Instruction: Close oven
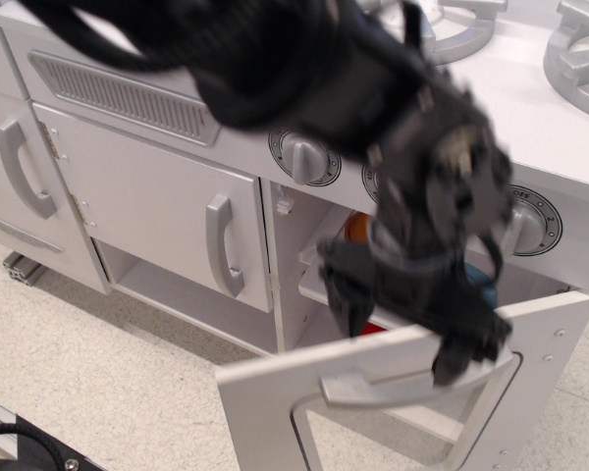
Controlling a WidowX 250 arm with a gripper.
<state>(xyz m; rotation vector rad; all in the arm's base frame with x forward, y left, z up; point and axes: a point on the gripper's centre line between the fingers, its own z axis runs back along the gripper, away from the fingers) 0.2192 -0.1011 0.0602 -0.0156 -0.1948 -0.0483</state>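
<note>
Speckled floor is seen under the oven [314,285]; its half-open door [275,392] lies just below the hand [412,314], whose opening cannot be told.

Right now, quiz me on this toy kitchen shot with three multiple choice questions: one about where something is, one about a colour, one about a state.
1. Where is the gripper?
A. at the upper edge of the oven door, above its grey handle
B. on the cabinet door's handle at left
C. over the stove burners

2. What colour is the oven door's handle?
A. red
B. grey
C. black

3. What state is the oven door in?
A. fully shut
B. taken off
C. partly open, hinged at the right side

Answers: 1 A, the black fingers sit along the door's top edge over the handle. 2 B, the bar reads silver grey against the white door. 3 C, the door swings away from the compartment, whose shelf shows behind it.
</note>
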